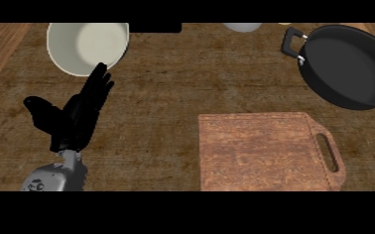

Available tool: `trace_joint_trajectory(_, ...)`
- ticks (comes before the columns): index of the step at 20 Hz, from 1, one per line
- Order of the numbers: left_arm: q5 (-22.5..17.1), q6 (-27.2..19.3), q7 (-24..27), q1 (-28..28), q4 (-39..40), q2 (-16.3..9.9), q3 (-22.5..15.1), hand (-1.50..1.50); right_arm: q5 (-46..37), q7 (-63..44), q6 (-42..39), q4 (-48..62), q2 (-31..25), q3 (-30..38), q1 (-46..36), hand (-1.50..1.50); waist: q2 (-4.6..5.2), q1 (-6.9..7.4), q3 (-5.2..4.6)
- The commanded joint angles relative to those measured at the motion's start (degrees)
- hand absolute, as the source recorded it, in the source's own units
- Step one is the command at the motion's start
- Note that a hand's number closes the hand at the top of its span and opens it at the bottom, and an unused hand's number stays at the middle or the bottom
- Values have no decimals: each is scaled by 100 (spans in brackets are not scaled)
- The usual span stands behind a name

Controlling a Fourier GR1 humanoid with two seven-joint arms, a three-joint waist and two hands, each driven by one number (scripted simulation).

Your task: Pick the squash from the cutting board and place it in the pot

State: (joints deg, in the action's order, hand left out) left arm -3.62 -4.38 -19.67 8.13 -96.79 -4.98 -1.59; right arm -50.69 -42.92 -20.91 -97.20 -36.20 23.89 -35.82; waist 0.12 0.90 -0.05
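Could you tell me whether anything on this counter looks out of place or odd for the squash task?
Yes: the brown wooden cutting board carries no squash, and none shows inside the black pot at the upper right either. Only the left hand is visible, open, near the round white bowl. Nothing looks spilled or damaged.

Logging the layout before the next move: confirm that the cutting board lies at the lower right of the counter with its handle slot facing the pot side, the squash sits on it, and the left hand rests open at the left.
One detail is wrong: no squash shows on the cutting board; in the head view its top is bare. The board does lie lower right, handle slot toward the pot, and the left hand rests open at the left.
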Motion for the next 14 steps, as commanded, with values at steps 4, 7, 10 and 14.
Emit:
trace_joint_trajectory(4, -114, 195, 85, -16, 29, -127, 160, 0, -229, 209, 628, 2053, -247, -205, -1106, 150, 11, 5, 2)
trace_joint_trajectory(7, -45, 0, -243, 213, -95, 24, 48, 0, -370, 752, 1253, 2949, -236, -196, -1020, 150, 20, 7, 6)
trace_joint_trajectory(10, -2, 98, 156, -194, -62, -19, 92, 0, -298, 1189, 1568, 3679, -314, -124, -1137, 150, 19, 12, 6)
trace_joint_trajectory(14, 65, 50, 163, -271, -166, 69, -14, 0, -478, 1499, 1545, 4599, -301, -464, -1520, 150, 25, 65, 6)
